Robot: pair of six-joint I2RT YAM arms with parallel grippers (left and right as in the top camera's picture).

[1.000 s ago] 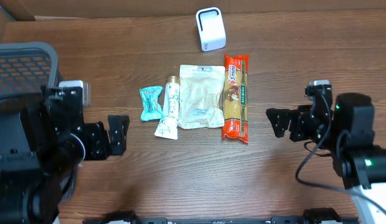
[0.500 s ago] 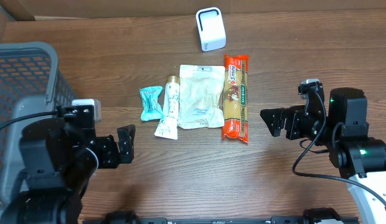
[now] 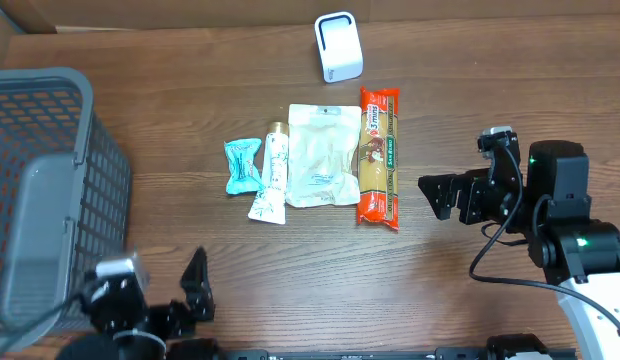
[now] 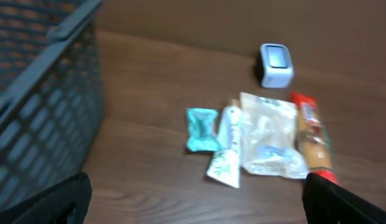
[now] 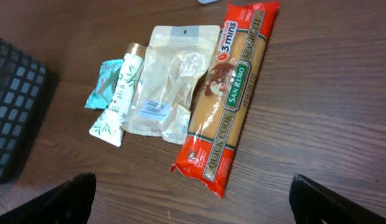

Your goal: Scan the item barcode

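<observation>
The left hand (image 3: 195,290) is hanging high over the near-left edge of the surface (image 3: 190,90), its jaws standing wide apart and gripping nothing. Its camera is looking over the whole row of goods. The right hand (image 3: 437,197) is hovering to the right of the spaghetti pack (image 3: 379,155), also spread wide and empty, not touching the pack. Four items are lying side by side in the middle of the surface. From left to right in the overhead view they are a teal packet (image 3: 242,165), a tube (image 3: 271,178), a clear pouch (image 3: 321,155) and the red spaghetti pack. The tube is touching the pouch's edge, and the pouch is lying against the spaghetti pack. A white scanner (image 3: 338,46) is standing behind them near the far edge, well apart from both hands. A grey basket (image 3: 50,180) is sitting at the left.
</observation>
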